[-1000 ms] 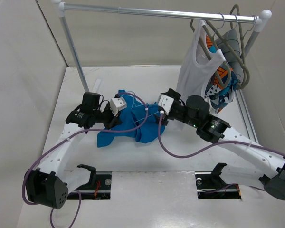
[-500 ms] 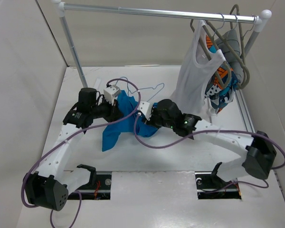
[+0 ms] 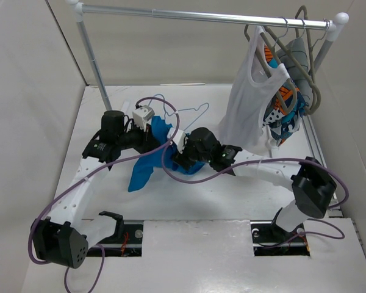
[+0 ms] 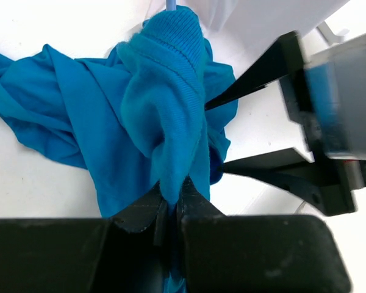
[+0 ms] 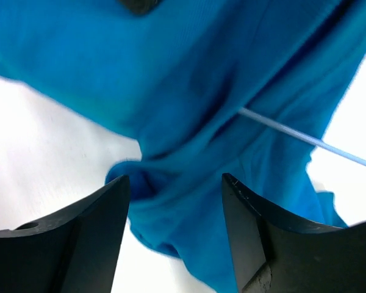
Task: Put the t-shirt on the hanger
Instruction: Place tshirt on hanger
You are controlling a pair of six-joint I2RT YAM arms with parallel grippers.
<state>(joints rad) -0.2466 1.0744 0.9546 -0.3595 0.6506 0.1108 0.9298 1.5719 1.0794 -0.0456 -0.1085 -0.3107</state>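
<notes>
Left gripper: jaws pinched tight on a fold of the t-shirt. The left wrist view shows the cloth bunched up past the pinch. Right gripper: jaws wide apart, blue cloth across the gap, nothing clamped. The right wrist view shows the hanger wire crossing the fabric and slipping under a fold. Top view: shirt bunched between both grippers mid-table, hanger hook end sticking out behind it, well apart from the rail.
</notes>
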